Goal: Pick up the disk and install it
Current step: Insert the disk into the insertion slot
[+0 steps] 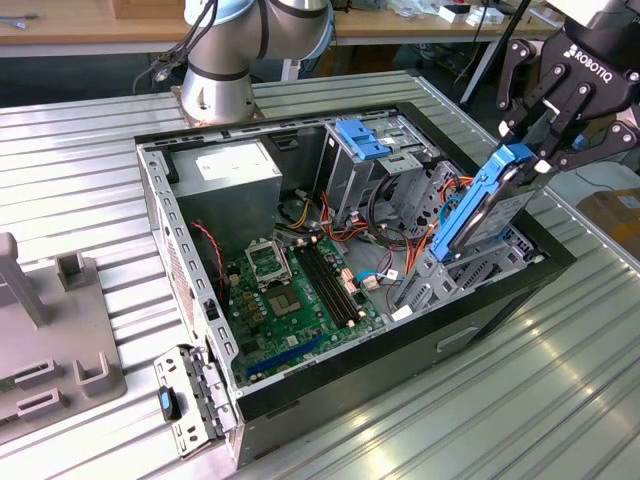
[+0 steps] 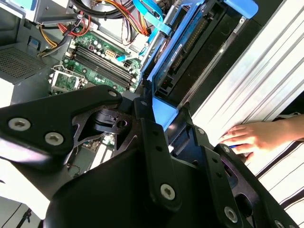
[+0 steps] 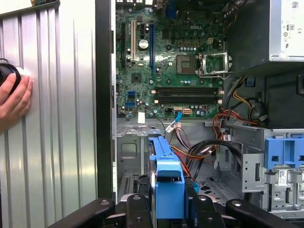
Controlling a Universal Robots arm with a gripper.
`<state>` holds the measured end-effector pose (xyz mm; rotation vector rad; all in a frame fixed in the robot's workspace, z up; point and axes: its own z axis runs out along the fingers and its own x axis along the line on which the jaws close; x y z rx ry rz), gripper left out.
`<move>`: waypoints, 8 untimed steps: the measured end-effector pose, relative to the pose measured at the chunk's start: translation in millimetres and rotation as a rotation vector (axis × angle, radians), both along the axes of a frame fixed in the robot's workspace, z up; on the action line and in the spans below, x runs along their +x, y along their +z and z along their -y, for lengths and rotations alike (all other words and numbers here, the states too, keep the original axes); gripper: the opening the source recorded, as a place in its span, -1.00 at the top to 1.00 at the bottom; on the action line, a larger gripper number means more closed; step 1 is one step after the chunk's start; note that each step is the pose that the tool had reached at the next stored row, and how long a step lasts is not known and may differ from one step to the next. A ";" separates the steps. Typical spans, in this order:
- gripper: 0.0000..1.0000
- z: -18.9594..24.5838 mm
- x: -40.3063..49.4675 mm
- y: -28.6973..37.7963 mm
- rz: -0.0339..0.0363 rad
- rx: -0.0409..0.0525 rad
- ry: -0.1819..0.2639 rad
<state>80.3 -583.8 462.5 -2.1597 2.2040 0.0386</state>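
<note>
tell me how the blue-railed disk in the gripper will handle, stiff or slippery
Probably stiff: the disk is a metal slab in blue rails. Likely dense for its size. Held tilted by its top end in the gripper, the smooth plastic might slip or pivot.

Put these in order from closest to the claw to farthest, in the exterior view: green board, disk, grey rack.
1. The disk, held in the claw, on the exterior view's right.
2. The green board, down inside the case, in the middle.
3. The grey rack, on the table, at the exterior view's far left.
</note>
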 end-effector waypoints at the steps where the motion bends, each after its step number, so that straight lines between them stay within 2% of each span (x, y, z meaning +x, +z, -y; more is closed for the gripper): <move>1: 0.27 0.2 0.1 -0.6 0.0000 0.0002 0.000; 8: 0.27 1.1 0.2 -2.6 0.0000 0.0001 0.000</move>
